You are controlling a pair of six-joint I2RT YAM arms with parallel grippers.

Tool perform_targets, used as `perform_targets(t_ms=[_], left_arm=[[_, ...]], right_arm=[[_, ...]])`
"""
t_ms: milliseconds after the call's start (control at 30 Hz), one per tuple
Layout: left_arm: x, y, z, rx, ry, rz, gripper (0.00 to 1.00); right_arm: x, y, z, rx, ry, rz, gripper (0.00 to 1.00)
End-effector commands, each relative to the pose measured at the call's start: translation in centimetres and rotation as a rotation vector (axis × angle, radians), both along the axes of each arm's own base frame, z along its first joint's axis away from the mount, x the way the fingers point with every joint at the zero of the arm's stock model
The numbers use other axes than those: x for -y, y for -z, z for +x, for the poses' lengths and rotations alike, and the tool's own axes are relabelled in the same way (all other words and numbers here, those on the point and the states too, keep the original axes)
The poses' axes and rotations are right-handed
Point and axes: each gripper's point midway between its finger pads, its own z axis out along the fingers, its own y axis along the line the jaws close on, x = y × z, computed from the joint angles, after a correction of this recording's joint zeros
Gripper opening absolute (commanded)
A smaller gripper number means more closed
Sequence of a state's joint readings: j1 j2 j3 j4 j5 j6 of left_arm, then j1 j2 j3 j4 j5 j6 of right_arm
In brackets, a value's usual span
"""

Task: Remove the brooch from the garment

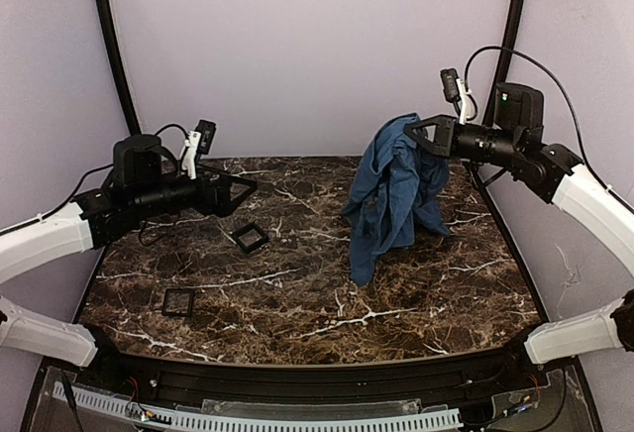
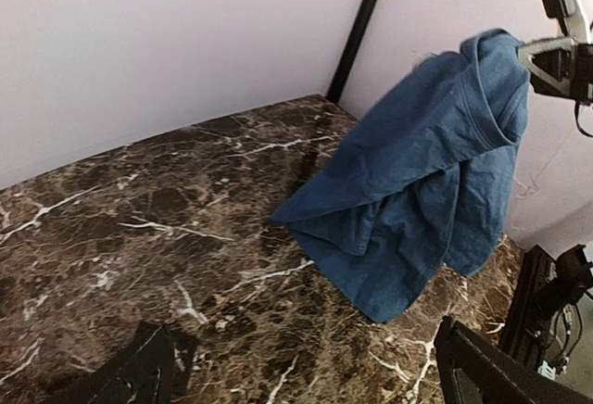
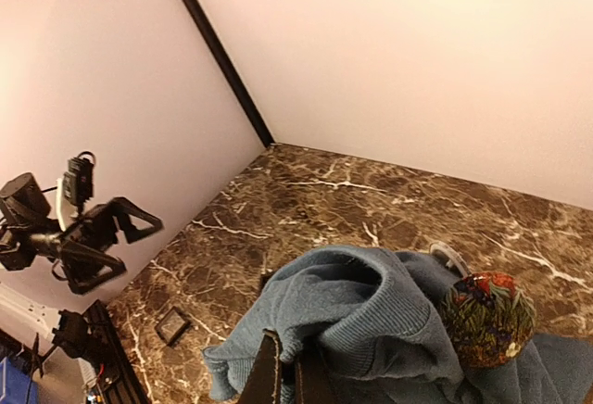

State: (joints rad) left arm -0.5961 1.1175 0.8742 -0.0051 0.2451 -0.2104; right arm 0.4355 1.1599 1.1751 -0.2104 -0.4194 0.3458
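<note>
top external, dark marble table (image 1: 297, 293), blue garment (image 1: 396, 194), lilac walls (image 1: 297, 55)

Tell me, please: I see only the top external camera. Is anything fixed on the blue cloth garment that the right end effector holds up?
Observer: The right wrist camera shows a round red-and-green patterned piece on the blue cloth garment, near the shut right end effector.
Operator: Is there also something pale?
Observer: Yes, a tiny whitish-grey oval piece shows just past the garment's upper fold; whether it is attached, I cannot tell.
</note>
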Motion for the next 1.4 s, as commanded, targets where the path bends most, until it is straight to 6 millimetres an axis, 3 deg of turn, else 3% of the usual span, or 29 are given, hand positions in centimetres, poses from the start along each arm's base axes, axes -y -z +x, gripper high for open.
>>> perform_targets(t_ms=[0,100,233,400,667,1100,1133,1233,1367], left_arm=[[5.8,-2.1,-1.1,0.116,0.102,0.014,1.00],[9.4,-1.9,-1.4,0.149,0.157,0.017,1.00],[12.3,-1.9,-1.2,0.175,0.190,0.008,1.00],[13.2,-1.0,-0.7,0.177,0.176,0.024,1.00],[16.5,0.8,-3.8,0.130,0.330,-0.004,1.00],[18.1,-0.3,-4.4,0.202,0.246,-0.019,1.00],[18.5,-0.2,-4.6,0.201,0.246,-0.022,0.98],[19.1,0.2,-4.2,0.179,0.234,-0.024,0.79],[19.5,0.6,-3.8,0.157,0.225,-0.025,0.65]], right_arm=[[-3.5,-4.5,-2.0,0.068,-0.136,0.071,0.00],[-5.5,-6.5,-3.5,0.097,-0.233,0.119,0.00],[-7.0,-8.2,-5.0,0.122,-0.311,0.153,0.00],[-7.1,-9.1,-5.6,0.138,-0.323,0.158,0.00],[-6.6,-8.9,-5.0,0.147,-0.267,0.143,0.00],[-5.9,-8.0,-3.4,0.137,-0.170,0.123,0.00],[-5.8,-7.9,-3.3,0.136,-0.163,0.122,0.00],[-5.8,-7.7,-2.8,0.129,-0.143,0.116,0.00],[-5.7,-7.5,-2.7,0.130,-0.132,0.112,0.00]])
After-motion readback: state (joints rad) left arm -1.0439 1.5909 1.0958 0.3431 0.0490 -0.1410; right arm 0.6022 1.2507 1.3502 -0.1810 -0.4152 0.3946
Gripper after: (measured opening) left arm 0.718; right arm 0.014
